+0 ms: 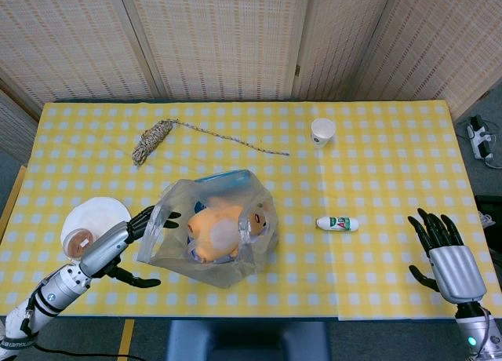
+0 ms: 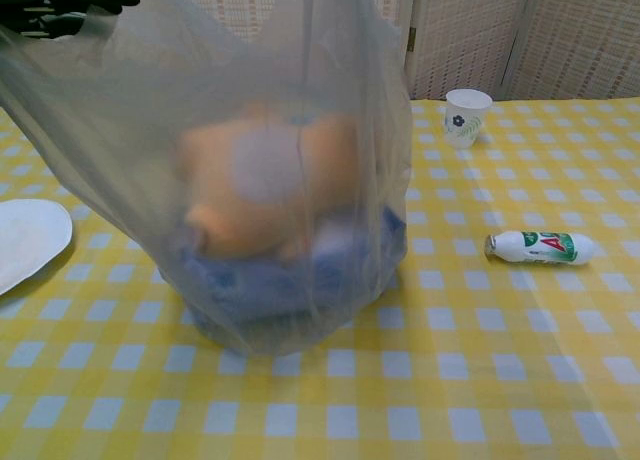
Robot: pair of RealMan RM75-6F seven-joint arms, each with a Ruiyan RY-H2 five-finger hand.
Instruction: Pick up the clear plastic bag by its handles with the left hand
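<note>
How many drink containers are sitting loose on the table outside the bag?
2: a paper cup standing at the far right-centre, and a small white bottle lying on its side right of the clear plastic bag. The bag may hide others.

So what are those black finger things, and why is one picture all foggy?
Those are a robot's two hands on metal arms. One picture looks down from the robot's head; the other looks out from its chest, right behind the bag, so the clear plastic covers its left and middle and blurs what's inside. From above, the left hand reaches to the bag's left edge; I can't tell if it has gripped the handles yet. The right hand is open and holds nothing. Inside the bag is an orange toy. On the yellow checked table lie a plate, a rope, a cup and a small bottle.
</note>
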